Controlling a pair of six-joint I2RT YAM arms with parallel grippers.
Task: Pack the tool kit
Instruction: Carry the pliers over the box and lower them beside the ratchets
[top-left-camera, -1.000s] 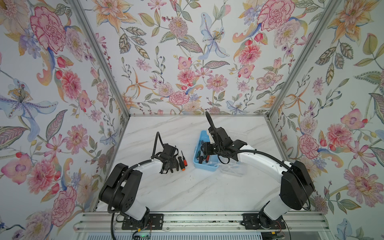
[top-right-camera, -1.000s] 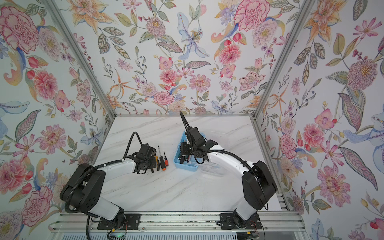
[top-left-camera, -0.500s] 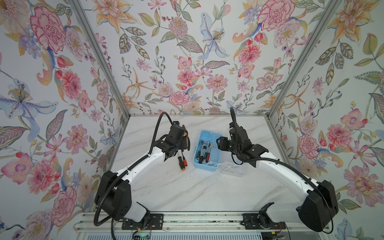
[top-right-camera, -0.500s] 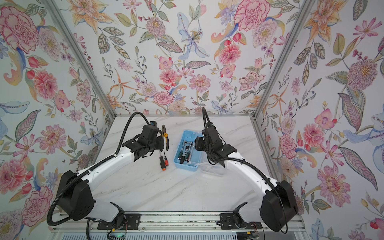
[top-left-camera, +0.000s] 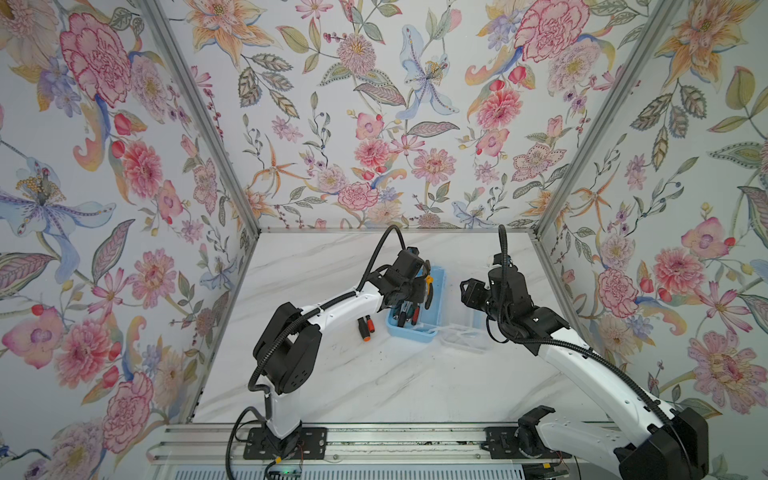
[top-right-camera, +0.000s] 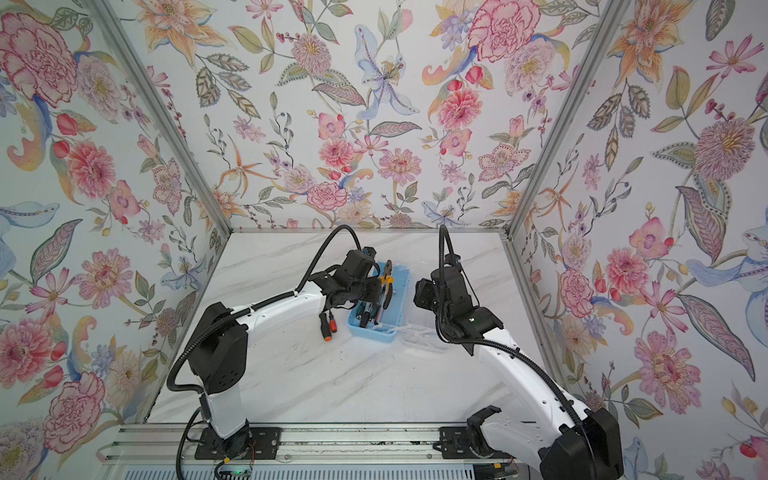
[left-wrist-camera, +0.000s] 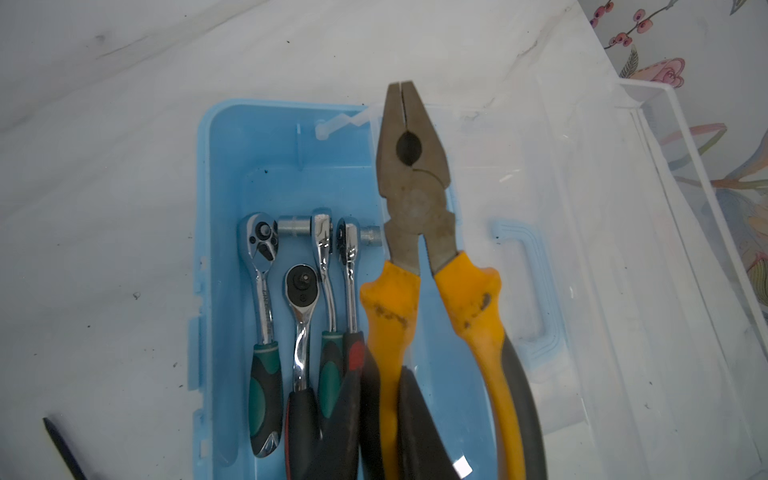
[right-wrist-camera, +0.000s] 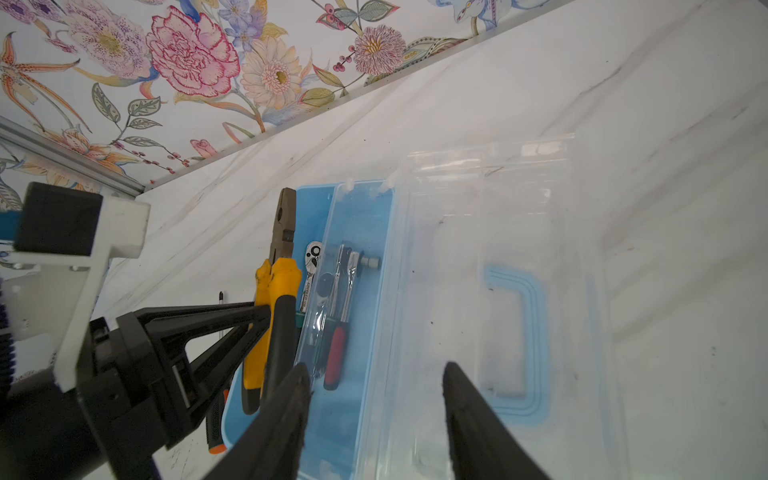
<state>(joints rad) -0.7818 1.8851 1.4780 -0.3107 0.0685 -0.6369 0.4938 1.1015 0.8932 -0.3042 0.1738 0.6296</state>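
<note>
Two screwdrivers on the table beside the blue toolbox at mid-table, clear lid lying open toward the right edge, ratchets inside, right gripper above the lid with jaws apart, left gripper clamped on yellow-handled pliers over the toolbox.

Pliers handle ends off left wrist view's edge; screwdrivers partly under left arm.
</note>
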